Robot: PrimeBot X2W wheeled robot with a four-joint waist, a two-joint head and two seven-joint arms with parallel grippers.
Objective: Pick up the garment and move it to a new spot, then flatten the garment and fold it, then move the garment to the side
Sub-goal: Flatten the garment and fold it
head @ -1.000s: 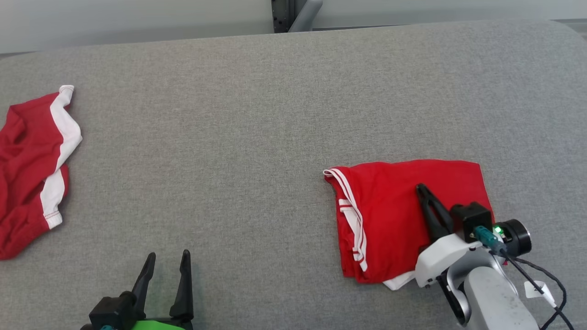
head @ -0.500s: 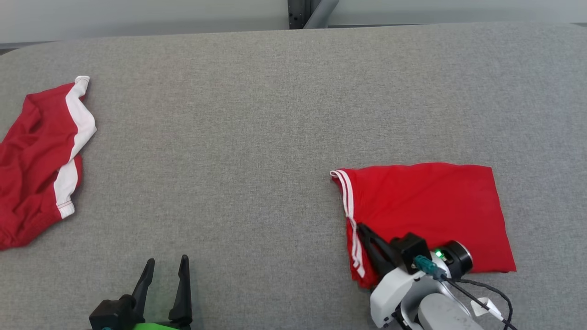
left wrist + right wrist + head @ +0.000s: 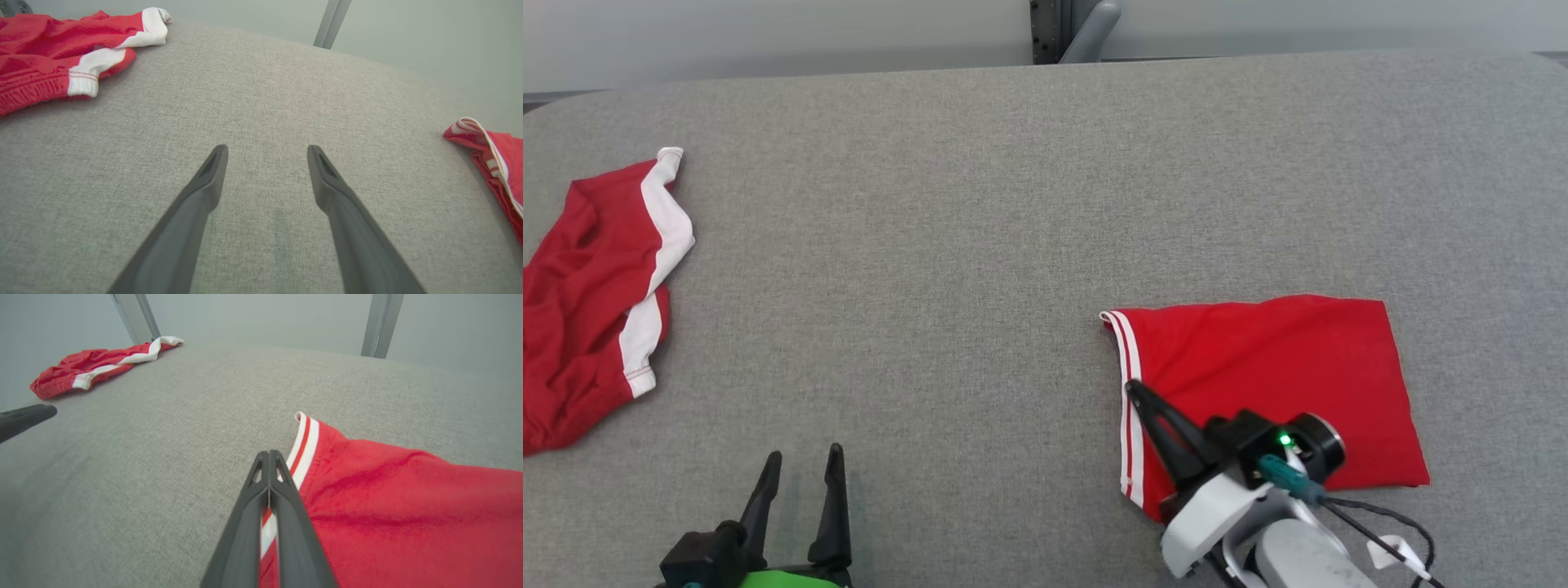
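Garments: two, both red with white trim. Folded garment [image 3: 1274, 376] lies flat at right on the grey surface [image 3: 931, 245], its near edge hidden by the right gripper [image 3: 1134, 385]. That gripper's fingers are clenched at the striped hem; whether they pinch cloth, can't tell. Crumpled garment [image 3: 588, 286] far left, cut off. Grippers: two. Left gripper [image 3: 802, 453] spread, empty.

The right gripper [image 3: 1134, 385] has black fingers [image 3: 1168, 433], a white wrist [image 3: 1209, 523], green light [image 3: 1286, 441], teal plug [image 3: 1278, 472] and black cable [image 3: 1380, 518]; the left gripper [image 3: 803, 453] has a green base [image 3: 784, 580].
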